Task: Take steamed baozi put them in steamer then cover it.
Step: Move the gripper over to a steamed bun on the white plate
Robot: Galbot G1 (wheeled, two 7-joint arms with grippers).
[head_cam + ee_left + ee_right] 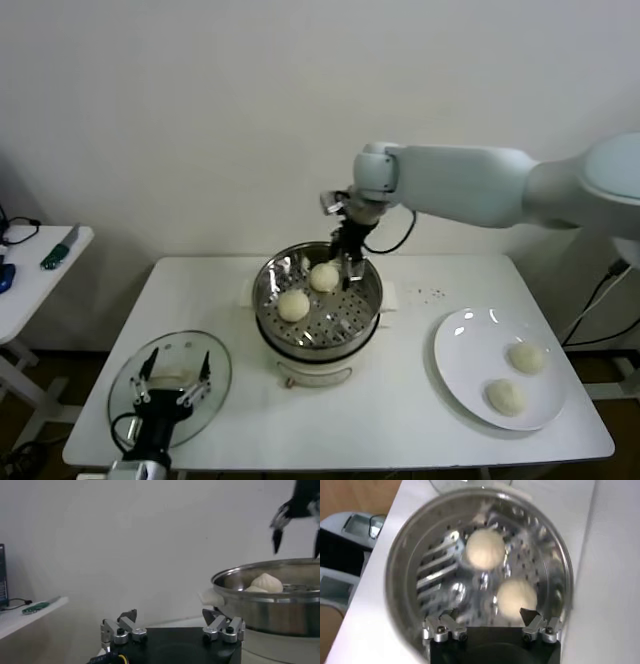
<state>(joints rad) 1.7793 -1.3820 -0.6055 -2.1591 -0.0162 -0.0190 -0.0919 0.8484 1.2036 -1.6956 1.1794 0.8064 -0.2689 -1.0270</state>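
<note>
Hovering above the steamer (pixel 318 300), my right gripper (pixel 344 258) stood apart, empty. Two steamed baozi (pixel 323 277) lay inside. My left gripper (pixel 175 381) waited apart over the glass lid (pixel 215 362).

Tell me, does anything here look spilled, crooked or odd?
Only a scatter of small dark specks on the white table, between the shiny round steel steamer and the flat white plate; they look like crumbs. Nothing else stands out.

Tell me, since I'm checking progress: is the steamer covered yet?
Uncovered: the steamer stands open with two baozi inside, and the glass lid lies on the table.
</note>
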